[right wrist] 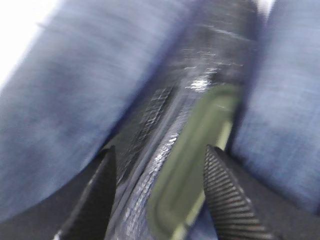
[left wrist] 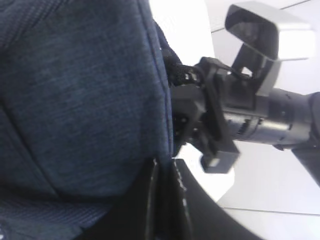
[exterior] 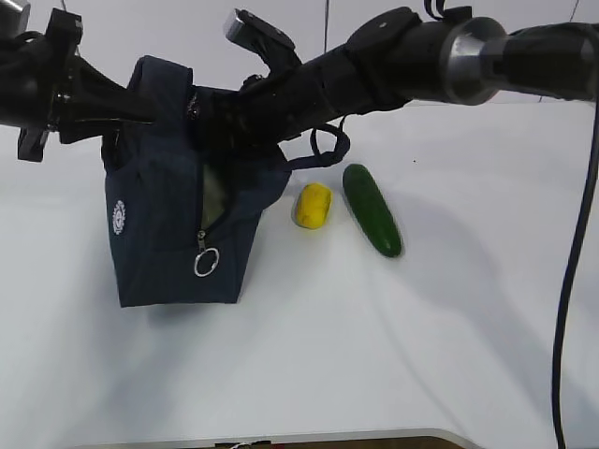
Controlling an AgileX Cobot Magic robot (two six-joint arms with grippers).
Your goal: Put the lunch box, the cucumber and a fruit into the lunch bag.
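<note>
Nearest the camera sits the bag [exterior: 178,243] on the left of the table, soft navy cloth that sags and folds wherever I pull it; I judge it light but floppy, best taken by a seam or the rim of its mouth, not the flat side. My left gripper [left wrist: 165,200] is pinched shut on the bag's cloth edge at the top left, holding the mouth up. My right gripper [right wrist: 160,195] is inside the opening, jaws spread either side of the box [right wrist: 192,165], whose pale green lid shows between them; whether the pads touch it I cannot tell, since that view is blurred. The box looks stiff and smooth, likely slippery. Right of the bag lies the fruit [exterior: 313,205], small and rounded, apt to roll. Farther right lies the cucumber [exterior: 372,210], firm, best gripped mid-length. My right arm hides the bag's far rim.
</note>
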